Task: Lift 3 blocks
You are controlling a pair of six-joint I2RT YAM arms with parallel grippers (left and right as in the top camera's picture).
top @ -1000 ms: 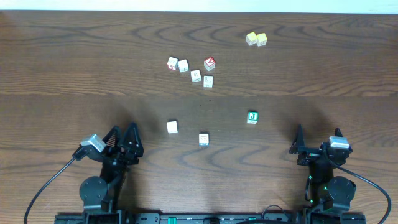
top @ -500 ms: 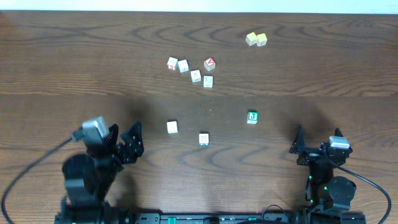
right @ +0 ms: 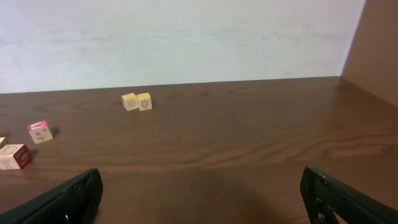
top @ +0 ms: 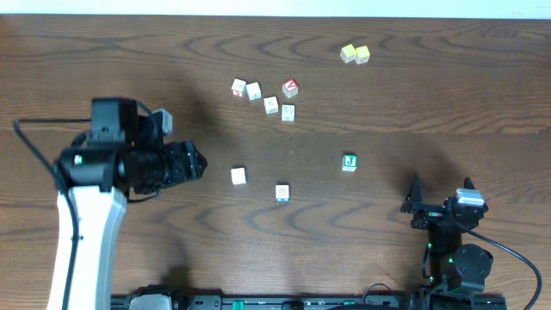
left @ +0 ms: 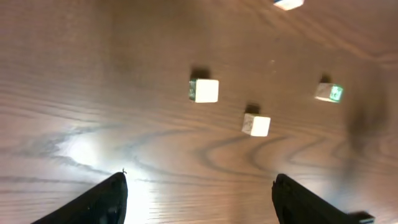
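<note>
Three blocks lie apart near the table's middle: a nearly plain white block, a whitish block with an orange mark and a green block with a white "J". My left gripper hangs open above the wood, left of the white block, holding nothing. At the front right my right gripper rests open and empty. None of the three blocks shows in the right wrist view.
Several red-faced and cream lettered cubes sit in a loose row farther back; two red-faced cubes show in the right wrist view. Two pale yellow cubes stand at the back right. A white wall borders the table's far edge.
My left arm has risen from its rest at the front left and swung forward, bringing its open gripper nearer the white block. The right arm and all blocks stayed still.
</note>
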